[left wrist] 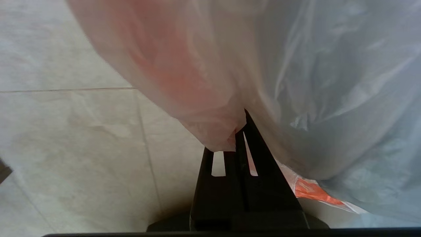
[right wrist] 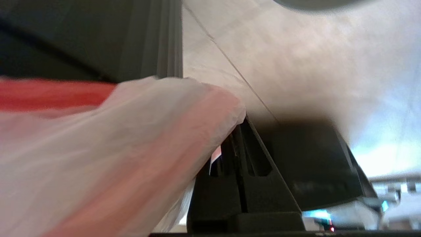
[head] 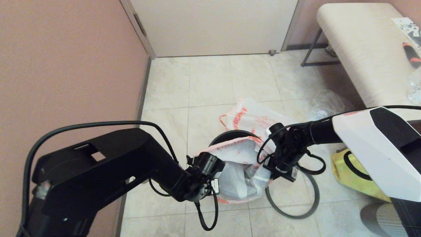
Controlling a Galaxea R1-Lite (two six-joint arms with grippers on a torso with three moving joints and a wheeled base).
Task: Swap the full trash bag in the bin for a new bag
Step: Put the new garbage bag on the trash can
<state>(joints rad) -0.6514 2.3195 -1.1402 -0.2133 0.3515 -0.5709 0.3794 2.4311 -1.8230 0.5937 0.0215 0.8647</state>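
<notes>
The full trash bag [head: 238,153], milky white with a pink-orange edge, hangs stretched open between both grippers, in front of and over the black bin [head: 230,134], of which only the far rim shows. My left gripper [head: 215,172] is shut on the bag's left edge; in the left wrist view its tips [left wrist: 241,131] pinch the bag's film [left wrist: 296,82]. On the right edge my right gripper [head: 268,159] is shut too, and in the right wrist view its tips [right wrist: 238,126] clamp the pink-edged bag [right wrist: 115,148]. The new bag [head: 251,117], printed in red-orange, lies on the floor behind the bin.
A thin grey hoop [head: 310,204] lies on the tiles right of the bin. A yellow tote [head: 355,177] sits on the floor at the right. A cream bench [head: 361,52] stands at the back right, a pink wall [head: 65,65] close on the left.
</notes>
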